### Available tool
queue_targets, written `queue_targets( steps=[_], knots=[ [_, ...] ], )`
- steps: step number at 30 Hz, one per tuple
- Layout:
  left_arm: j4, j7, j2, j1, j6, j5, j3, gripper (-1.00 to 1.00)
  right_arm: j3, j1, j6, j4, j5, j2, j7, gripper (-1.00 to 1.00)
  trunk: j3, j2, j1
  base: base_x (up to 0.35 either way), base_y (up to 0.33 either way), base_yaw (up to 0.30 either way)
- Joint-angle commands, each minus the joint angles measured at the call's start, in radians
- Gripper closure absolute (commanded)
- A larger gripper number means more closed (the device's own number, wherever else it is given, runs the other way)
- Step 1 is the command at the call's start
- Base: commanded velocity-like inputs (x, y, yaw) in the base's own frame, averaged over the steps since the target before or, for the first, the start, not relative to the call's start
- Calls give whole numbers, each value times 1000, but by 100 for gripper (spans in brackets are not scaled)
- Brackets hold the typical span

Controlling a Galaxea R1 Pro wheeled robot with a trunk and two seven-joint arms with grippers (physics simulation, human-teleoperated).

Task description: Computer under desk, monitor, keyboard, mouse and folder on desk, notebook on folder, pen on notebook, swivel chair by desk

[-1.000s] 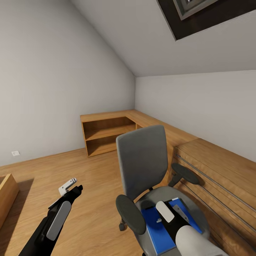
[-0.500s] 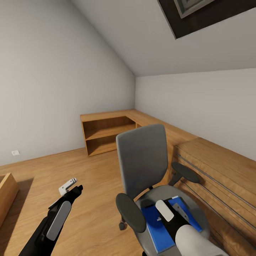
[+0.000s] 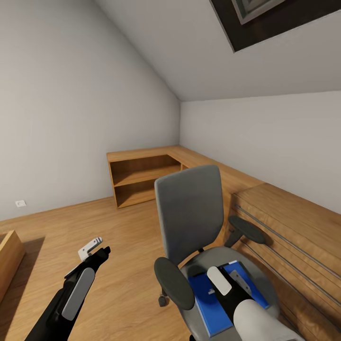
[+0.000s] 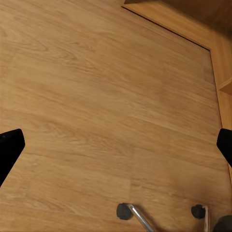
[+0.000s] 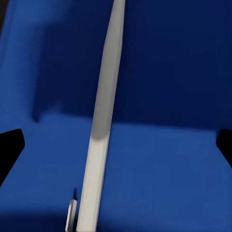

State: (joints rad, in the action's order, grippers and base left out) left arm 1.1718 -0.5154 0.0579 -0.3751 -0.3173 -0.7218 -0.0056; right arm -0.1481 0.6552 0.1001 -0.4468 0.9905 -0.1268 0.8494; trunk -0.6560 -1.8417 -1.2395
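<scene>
Right hand [image 3: 222, 291] directly over folder [image 3: 208, 310], fingers spread.

Our left arm [image 3: 71, 296] is black with a long grey oval patch. Our right arm [image 3: 246, 310] is black, with a round white part.

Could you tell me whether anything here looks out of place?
Yes: the blue folder lies on the chair seat rather than on a desk, with the right pincer open just above it.
</scene>
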Motion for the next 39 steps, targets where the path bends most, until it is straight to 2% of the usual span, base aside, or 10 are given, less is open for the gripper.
queue_targets(
  steps=[1, 31, 39],
  knots=[
    [2, -6, 0, -1, -3, -7, -1, -100, -4, 0, 6, 19, 23, 1, 0, -100, -1, 0, 0, 0, 0, 0],
    [2, -6, 0, -1, -3, -7, -2, -100, -5, 1, 7, 19, 18, 6, 0, -100, -1, 0, 0, 0, 0, 0],
    [2, -6, 0, -1, -3, -7, -2, -100, -5, 1, 3, 18, -24, 6, 1, -100, -1, 0, 0, 0, 0, 0]
  ],
)
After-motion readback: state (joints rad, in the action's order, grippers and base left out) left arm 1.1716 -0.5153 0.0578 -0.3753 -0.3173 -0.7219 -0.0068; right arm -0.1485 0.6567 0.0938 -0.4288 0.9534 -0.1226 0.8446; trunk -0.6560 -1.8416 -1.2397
